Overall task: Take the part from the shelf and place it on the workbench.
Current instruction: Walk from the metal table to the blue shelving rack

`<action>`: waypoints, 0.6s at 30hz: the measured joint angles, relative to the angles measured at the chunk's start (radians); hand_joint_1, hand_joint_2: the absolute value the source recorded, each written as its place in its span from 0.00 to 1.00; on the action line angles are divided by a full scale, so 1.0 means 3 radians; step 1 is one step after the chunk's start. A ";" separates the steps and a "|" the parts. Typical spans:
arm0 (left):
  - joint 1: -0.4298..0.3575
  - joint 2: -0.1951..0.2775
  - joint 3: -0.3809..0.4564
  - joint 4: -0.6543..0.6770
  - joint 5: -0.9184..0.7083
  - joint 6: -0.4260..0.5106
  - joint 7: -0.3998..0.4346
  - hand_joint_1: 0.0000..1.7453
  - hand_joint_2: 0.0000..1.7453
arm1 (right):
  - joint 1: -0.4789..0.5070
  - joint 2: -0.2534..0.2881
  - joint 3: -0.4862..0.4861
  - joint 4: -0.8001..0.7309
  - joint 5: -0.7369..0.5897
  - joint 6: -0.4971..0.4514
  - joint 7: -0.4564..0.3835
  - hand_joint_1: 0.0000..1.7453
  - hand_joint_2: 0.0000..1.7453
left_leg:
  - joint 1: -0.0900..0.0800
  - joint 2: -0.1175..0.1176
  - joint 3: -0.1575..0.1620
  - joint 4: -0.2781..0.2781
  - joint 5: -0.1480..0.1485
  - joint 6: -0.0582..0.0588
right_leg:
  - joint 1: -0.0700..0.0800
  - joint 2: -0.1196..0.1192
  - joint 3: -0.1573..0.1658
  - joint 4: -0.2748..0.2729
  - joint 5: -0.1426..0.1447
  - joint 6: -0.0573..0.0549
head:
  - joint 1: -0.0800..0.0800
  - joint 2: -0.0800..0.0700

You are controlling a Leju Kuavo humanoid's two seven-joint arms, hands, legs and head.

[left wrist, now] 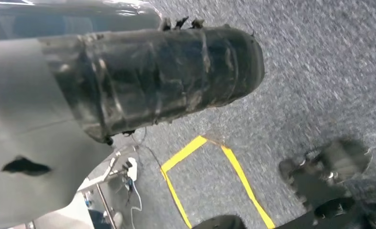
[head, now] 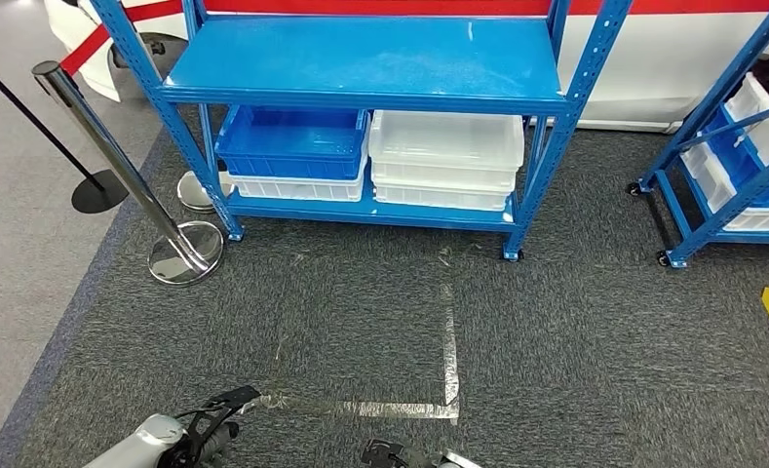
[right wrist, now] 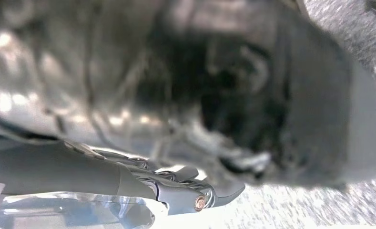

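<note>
A blue metal shelf (head: 365, 68) stands ahead of me across the grey carpet. On its lower level sit a blue bin (head: 292, 143) on a white one and, beside them, stacked white bins (head: 446, 146). The shelf board above hides what lies in them. My left arm (head: 161, 441) and right arm (head: 404, 455) just enter at the bottom edge of the head view, hanging low and far from the shelf. The wrist views are close and blurred, so I cannot make out how either hand's fingers lie.
A chrome stanchion (head: 117, 161) with a round base stands left of the shelf, a second blue rack (head: 731, 156) with bins at the right. Silver tape (head: 448, 361) marks the carpet between me and the shelf. Yellow floor tape (left wrist: 209, 176) shows in the left wrist view.
</note>
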 joint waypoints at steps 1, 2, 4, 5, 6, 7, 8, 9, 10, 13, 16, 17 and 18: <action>0.0020 0.0007 0.0000 0.0000 0.0043 0.0017 -0.0035 0.00 0.00 | -0.0002 0.0004 0.0023 0.0000 0.0034 -0.0003 -0.0013 0.00 0.00 | -0.0003 0.0048 0.0071 -0.0221 0.0165 0.0009 | 0.0002 -0.0022 0.0027 0.0003 -0.0022 0.0003 | 0.0000 0.0000; 0.0044 0.0018 0.0000 0.0000 0.0089 0.0029 -0.0081 0.00 0.00 | -0.0005 0.0010 0.0048 0.0000 0.0062 -0.0015 -0.0032 0.00 0.00 | -0.0018 0.0135 0.0139 -0.0431 0.0275 0.0022 | 0.0007 -0.0044 0.0051 0.0006 -0.0039 0.0010 | 0.0001 0.0000; 0.0091 0.0050 0.0000 0.0001 0.0154 0.0008 -0.0159 0.00 0.00 | -0.0012 0.0020 0.0092 0.0001 0.0098 -0.0033 -0.0061 0.00 0.00 | -0.0054 0.0274 0.0216 -0.0693 0.0370 0.0066 | 0.0027 -0.0090 0.0075 0.0010 -0.0069 0.0037 | -0.0004 0.0000; 0.0120 0.0072 0.0000 0.0002 0.0165 -0.0017 -0.0181 0.00 0.00 | -0.0014 0.0025 0.0110 0.0001 0.0104 -0.0036 -0.0069 0.00 0.00 | -0.0070 0.0290 0.0218 -0.0716 0.0355 0.0087 | 0.0038 -0.0120 0.0083 0.0009 -0.0082 0.0055 | -0.0005 0.0000; 0.0150 0.0093 0.0000 0.0002 0.0163 -0.0041 -0.0196 0.00 0.00 | -0.0017 0.0030 0.0127 0.0002 0.0106 -0.0041 -0.0070 0.00 0.00 | -0.0069 0.0257 0.0223 -0.0727 0.0368 0.0110 | 0.0050 -0.0152 0.0091 0.0007 -0.0096 0.0075 | -0.0009 0.0000; 0.0188 0.0116 0.0000 0.0003 0.0157 -0.0057 -0.0210 0.00 0.00 | -0.0019 0.0034 0.0142 0.0002 0.0103 -0.0050 -0.0071 0.00 0.00 | -0.0059 0.0220 0.0234 -0.0733 0.0393 0.0129 | 0.0051 -0.0159 0.0096 0.0015 -0.0117 0.0098 | -0.0007 0.0000; 0.0220 0.0142 0.0000 0.0004 0.0148 -0.0062 -0.0227 0.00 0.00 | -0.0022 0.0038 0.0155 0.0002 0.0100 -0.0063 -0.0075 0.00 0.00 | -0.0047 0.0182 0.0241 -0.0741 0.0402 0.0144 | 0.0047 -0.0127 0.0088 0.0058 -0.0159 0.0118 | -0.0004 0.0000; 0.0241 0.0162 0.0000 0.0004 0.0137 -0.0061 -0.0248 0.00 0.00 | -0.0024 0.0039 0.0167 0.0002 0.0098 -0.0079 -0.0082 0.00 0.00 | -0.0036 0.0149 0.0248 -0.0751 0.0411 0.0164 | 0.0038 -0.0074 0.0050 0.0159 -0.0228 0.0136 | 0.0000 0.0000; 0.0255 0.0182 0.0000 0.0005 0.0127 -0.0053 -0.0269 0.00 0.00 | -0.0025 0.0038 0.0175 0.0003 0.0097 -0.0100 -0.0094 0.00 0.00 | -0.0030 0.0115 0.0252 -0.0754 0.0415 0.0180 | 0.0025 -0.0007 -0.0027 0.0331 -0.0327 0.0150 | 0.0004 0.0000; 0.0291 0.0237 0.0000 0.0005 0.0114 -0.0029 -0.0317 0.00 0.00 | -0.0015 0.0037 0.0195 0.0010 0.0071 -0.0198 -0.0142 0.00 0.00 | -0.0031 0.0026 0.0252 -0.0749 0.0409 0.0204 | 0.0013 0.0071 -0.0322 0.0918 -0.0556 0.0166 | 0.0011 0.0000; 0.0336 0.0280 0.0000 0.0006 0.0120 -0.0052 -0.0315 0.00 0.00 | -0.0023 0.0037 0.0199 0.0010 0.0011 -0.0268 -0.0171 0.00 0.00 | -0.0030 -0.0035 0.0256 -0.0730 0.0392 0.0188 | 0.0008 0.0080 -0.0227 0.0624 -0.0297 0.0158 | 0.0011 0.0000; 0.0337 0.0290 0.0000 0.0006 0.0120 -0.0071 -0.0301 0.00 0.00 | -0.0033 0.0037 0.0199 0.0010 -0.0008 -0.0268 -0.0168 0.00 0.00 | -0.0034 -0.0051 0.0253 -0.0716 0.0383 0.0176 | 0.0008 0.0090 -0.0127 0.0392 -0.0194 0.0149 | 0.0012 0.0000; 0.0331 0.0296 0.0000 0.0006 0.0120 -0.0087 -0.0280 0.00 0.00 | -0.0043 0.0037 0.0199 0.0010 -0.0028 -0.0259 -0.0156 0.00 0.00 | -0.0038 -0.0065 0.0248 -0.0700 0.0373 0.0162 | 0.0007 0.0099 -0.0048 0.0209 -0.0124 0.0138 | 0.0010 0.0000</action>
